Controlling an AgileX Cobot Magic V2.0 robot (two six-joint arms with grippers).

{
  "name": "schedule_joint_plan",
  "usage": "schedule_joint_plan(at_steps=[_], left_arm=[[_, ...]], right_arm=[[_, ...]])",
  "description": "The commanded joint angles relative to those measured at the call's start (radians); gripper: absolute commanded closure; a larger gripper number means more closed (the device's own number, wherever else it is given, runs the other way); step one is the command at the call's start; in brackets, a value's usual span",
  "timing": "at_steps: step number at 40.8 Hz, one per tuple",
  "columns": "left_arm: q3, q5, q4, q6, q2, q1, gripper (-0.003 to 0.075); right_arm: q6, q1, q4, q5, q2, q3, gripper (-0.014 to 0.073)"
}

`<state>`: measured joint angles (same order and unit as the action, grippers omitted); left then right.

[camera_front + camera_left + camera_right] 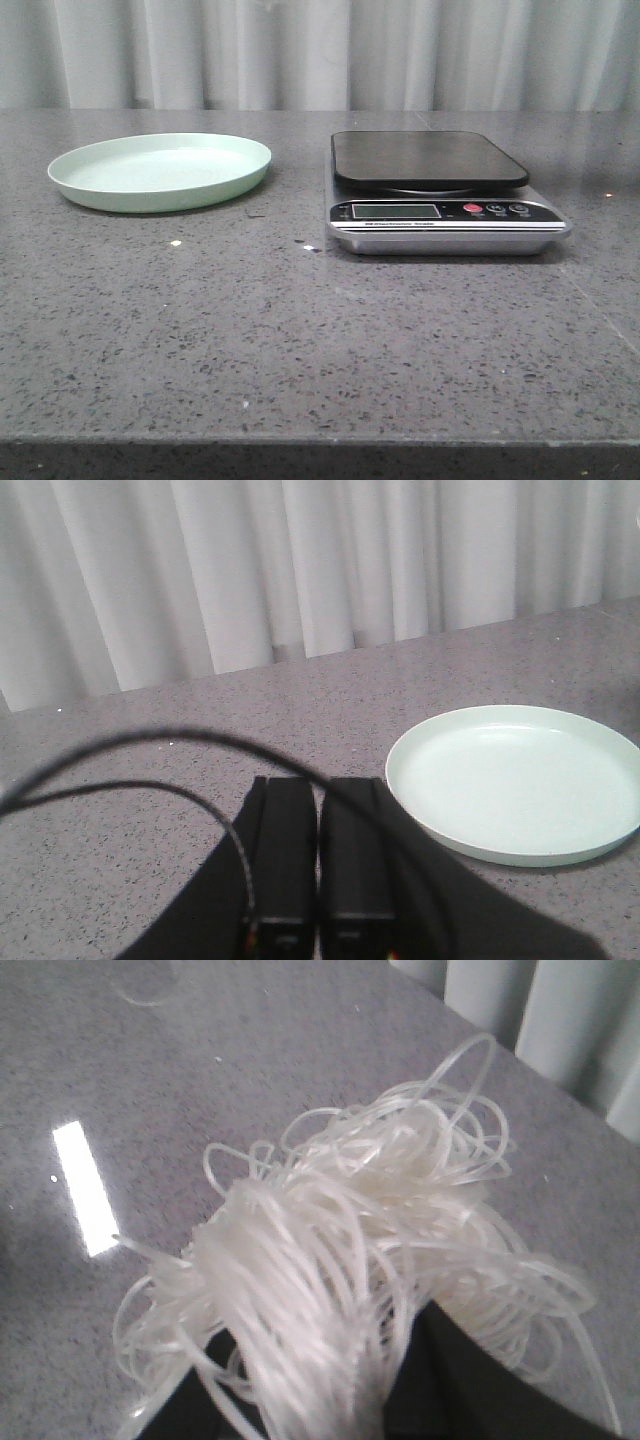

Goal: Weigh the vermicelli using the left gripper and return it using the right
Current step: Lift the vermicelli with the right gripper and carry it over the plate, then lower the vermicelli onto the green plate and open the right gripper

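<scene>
The vermicelli (pixel 360 1250), a fluffy bunch of thin translucent white strands, shows only in the right wrist view, held above the grey table. My right gripper (pixel 330 1400) is shut on it, and its dark fingers are mostly hidden under the strands. The pale green plate (pixel 160 170) sits bare at the back left; it also shows in the left wrist view (pixel 515 780). The scale (pixel 440 195) stands at the back right with nothing on its black platform. My left gripper (pixel 318 810) is shut and empty, beside the plate. Neither gripper shows in the front view.
A grey speckled table (pixel 300 340) with its front edge near the bottom of the front view. White curtains (pixel 320 50) hang behind it. A black cable (pixel 130 750) loops over the left fingers.
</scene>
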<state>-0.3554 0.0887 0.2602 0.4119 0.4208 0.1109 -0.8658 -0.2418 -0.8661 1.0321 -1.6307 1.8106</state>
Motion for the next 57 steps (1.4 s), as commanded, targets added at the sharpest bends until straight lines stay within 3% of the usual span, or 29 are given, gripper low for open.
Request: schedule_joint_plan(at_steps=[1, 10, 19, 50, 57], left_arm=[[-0.03, -0.089, 0.008, -0.01, 0.005, 0.007, 0.0583], [-0.03, -0.096, 0.008, -0.01, 0.005, 0.007, 0.0583], [-0.03, -0.096, 0.008, -0.01, 0.005, 0.007, 0.0583], [-0.03, -0.096, 0.008, -0.01, 0.005, 0.007, 0.0583], [-0.03, -0.096, 0.008, -0.01, 0.005, 0.007, 0.0583]], right_arm=[[-0.01, -0.072, -0.083, -0.118, 0.022, 0.07, 0.0442], [-0.01, -0.195, -0.086, -0.222, -0.105, 0.103, 0.0442], [-0.01, -0.251, -0.088, -0.294, -0.235, 0.104, 0.0442], [-0.01, -0.258, -0.172, -0.292, -0.367, 0.104, 0.0442], [-0.01, -0.258, -0.173, -0.292, -0.367, 0.104, 0.0352]])
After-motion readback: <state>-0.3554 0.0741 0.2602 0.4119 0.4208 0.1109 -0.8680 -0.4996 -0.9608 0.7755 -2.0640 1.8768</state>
